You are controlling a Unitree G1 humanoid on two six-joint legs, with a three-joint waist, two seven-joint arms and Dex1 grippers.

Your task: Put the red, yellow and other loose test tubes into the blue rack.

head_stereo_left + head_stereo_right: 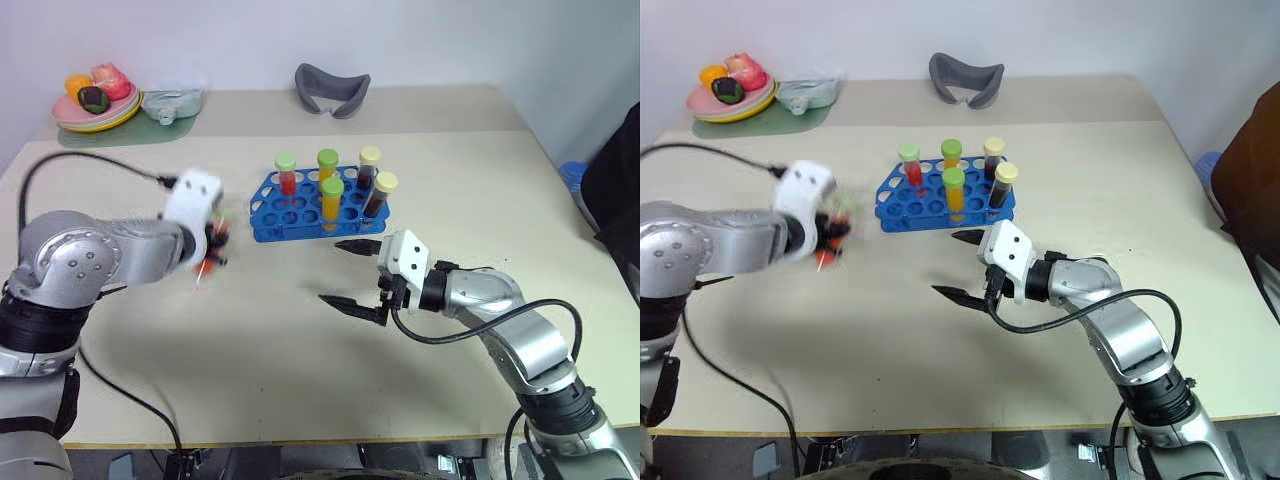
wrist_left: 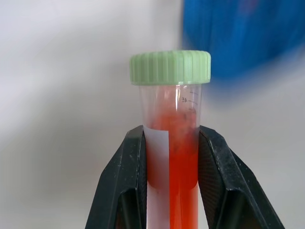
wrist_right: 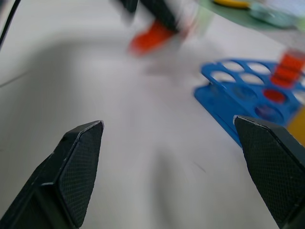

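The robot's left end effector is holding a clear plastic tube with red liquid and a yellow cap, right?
Not quite: the cap is pale green, not yellow. The left wrist view shows the left end effector shut on the clear plastic tube of red liquid with a white label, and its ribbed cap is green. The rest is right.

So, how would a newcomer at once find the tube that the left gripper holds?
Start at the blue rack mid-table, then look to its left. There the left gripper is shut on a red tube. Unlike the five tubes standing in the rack, it is held above the table.
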